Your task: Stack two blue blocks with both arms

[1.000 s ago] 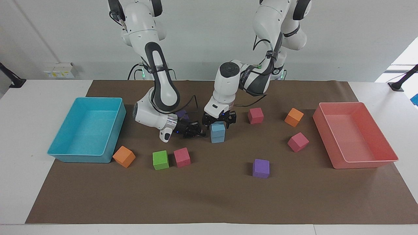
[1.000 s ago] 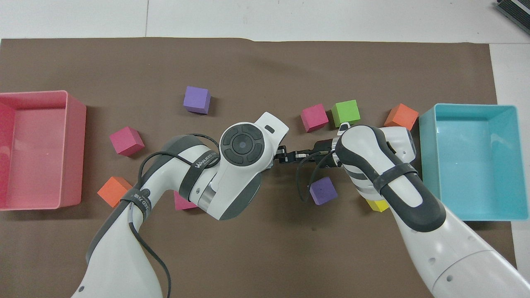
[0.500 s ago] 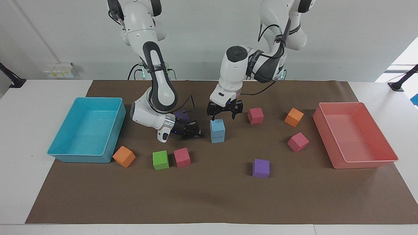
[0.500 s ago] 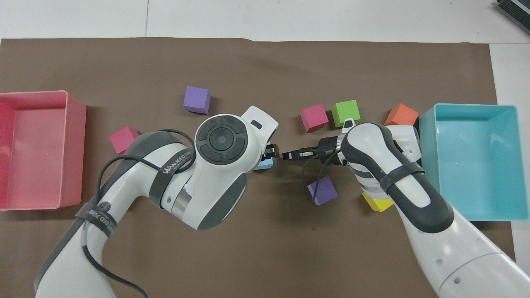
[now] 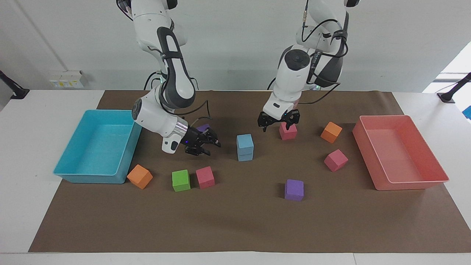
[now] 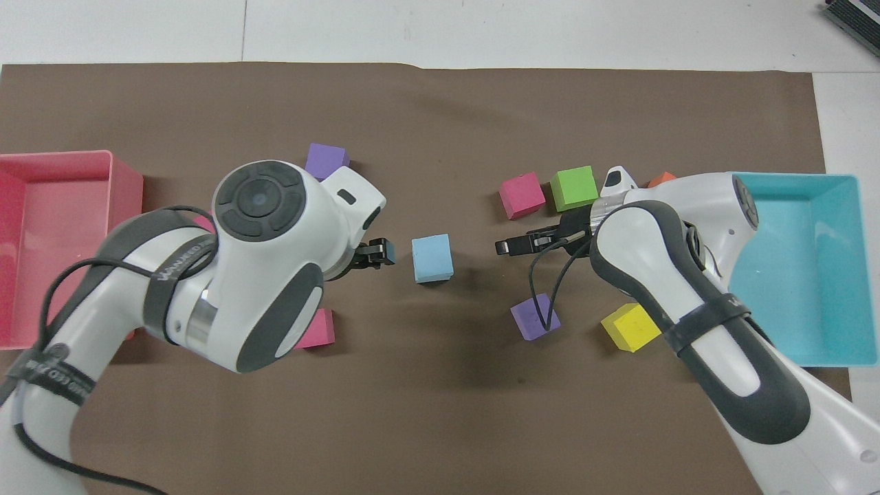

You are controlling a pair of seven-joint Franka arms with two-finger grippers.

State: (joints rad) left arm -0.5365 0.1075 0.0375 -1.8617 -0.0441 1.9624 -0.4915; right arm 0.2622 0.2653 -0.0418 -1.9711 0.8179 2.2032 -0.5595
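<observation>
Both end effectors withdrew from the matte foam blue blocks (image 5: pixel 245 147), stacked.

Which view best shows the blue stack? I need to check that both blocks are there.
The facing view: both blue blocks show there, one on the other, with the seam between them visible. The overhead view shows only the top block's upper face, hiding the lower one.

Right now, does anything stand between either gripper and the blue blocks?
Nothing visible does. The blue blocks stand stacked with bare mat between them and both the left gripper and the right gripper.
</observation>
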